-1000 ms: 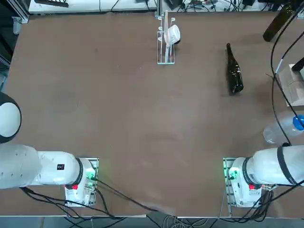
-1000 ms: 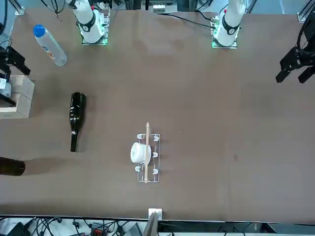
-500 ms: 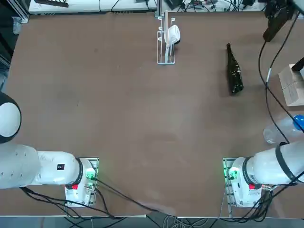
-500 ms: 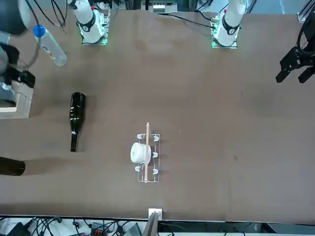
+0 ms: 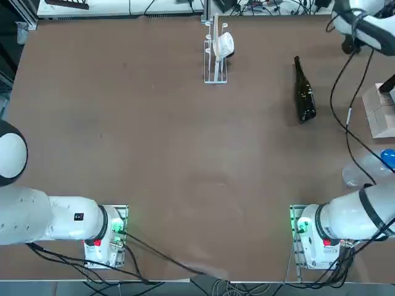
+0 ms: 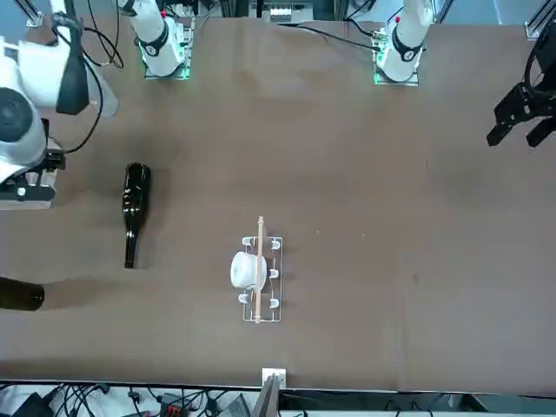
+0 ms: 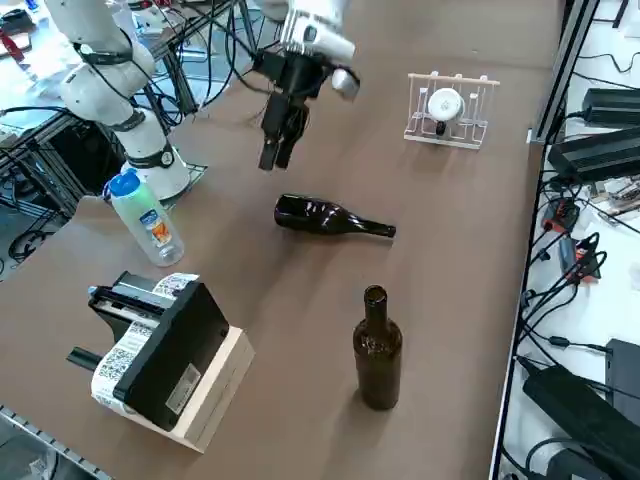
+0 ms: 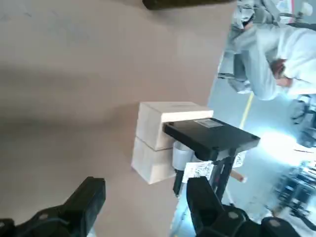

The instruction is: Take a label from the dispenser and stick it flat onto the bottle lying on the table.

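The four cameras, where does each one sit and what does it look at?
Top: overhead, looking down on the table; both arm bases show.
Front: across the table, facing the robot; the bottle at its left.
Right side: raised at the robot's right; right gripper open, above the table.
Right wrist: on the arm; shows its fingers.
Shared: top, front and right side all see the bottle and dispenser.

A printed label strip can be made out on the dispenser (image 5: 215,49); the brown bottle (image 6: 17,295) is cut off at the front view's left edge.
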Controlling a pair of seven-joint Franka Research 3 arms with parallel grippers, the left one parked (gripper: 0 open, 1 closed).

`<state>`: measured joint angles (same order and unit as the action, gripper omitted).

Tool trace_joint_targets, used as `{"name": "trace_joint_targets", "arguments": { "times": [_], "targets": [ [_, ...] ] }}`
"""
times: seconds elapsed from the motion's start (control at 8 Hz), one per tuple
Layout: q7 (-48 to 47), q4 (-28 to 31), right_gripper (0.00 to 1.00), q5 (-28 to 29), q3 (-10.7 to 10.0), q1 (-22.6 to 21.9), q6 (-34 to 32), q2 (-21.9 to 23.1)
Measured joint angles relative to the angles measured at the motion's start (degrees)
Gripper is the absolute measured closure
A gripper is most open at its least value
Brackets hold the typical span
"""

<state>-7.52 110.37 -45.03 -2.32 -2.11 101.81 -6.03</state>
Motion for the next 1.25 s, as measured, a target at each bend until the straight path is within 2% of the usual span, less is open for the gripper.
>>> {"name": "trace_joint_targets", "arguments": {
  "times": [0.25, 0.62, 1.0, 1.25],
  "targets": [
    [-7.3, 7.6, 0.03, -12.2, -0.2, 1.1, 3.7, 0.0],
    [-22.6, 17.5, 0.06, -28.7, -0.4, 3.6, 5.5, -0.4],
    [-34.2, 20.8, 0.11, -37.2, -0.5, 5.6, 5.5, -3.0],
    [-39.0, 21.0, 0.23, -40.8, -0.6, 7.7, 4.5, -5.9]
  ]
}}
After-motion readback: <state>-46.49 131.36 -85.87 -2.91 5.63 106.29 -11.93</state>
